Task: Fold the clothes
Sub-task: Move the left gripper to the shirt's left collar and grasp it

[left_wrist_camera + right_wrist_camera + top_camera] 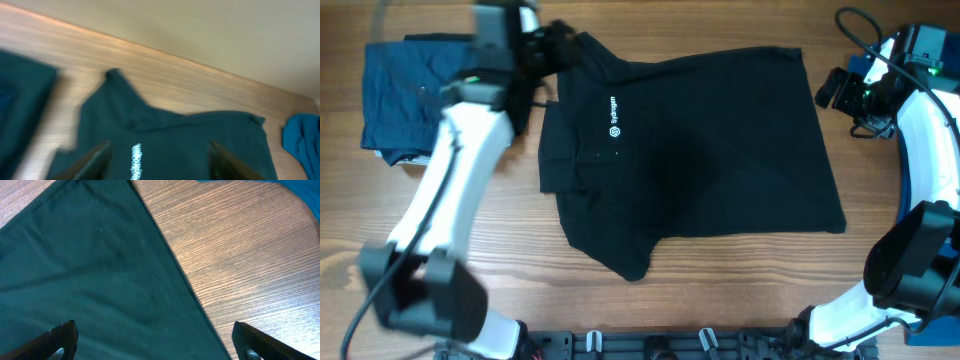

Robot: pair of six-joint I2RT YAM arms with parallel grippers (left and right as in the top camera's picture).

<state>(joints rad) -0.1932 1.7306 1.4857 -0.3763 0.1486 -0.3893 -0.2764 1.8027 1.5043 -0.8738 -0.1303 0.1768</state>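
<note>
At the table's (pixel 720 290) middle lies the black shirt (pixel 700 150), soft, light, limp; best pinched at corners. Its long axis runs 9 to 3 o'clock, neck toward 9. At 3, the right gripper (pixel 157 339) hovers, jaws spread; farther, at 11, the left gripper (pixel 159 157) gapes, holding nothing.

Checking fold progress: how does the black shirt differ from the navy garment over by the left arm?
Pose: the black shirt lies spread out mid-table, while the navy garment sits as a compact rectangle, seemingly already folded.
Size: the black shirt's footprint is far larger than the navy garment's.
Marking: the black shirt shows a small white logo; the navy garment shows none.
Shared: both are dark fabric lying flat on the wooden table.
</note>
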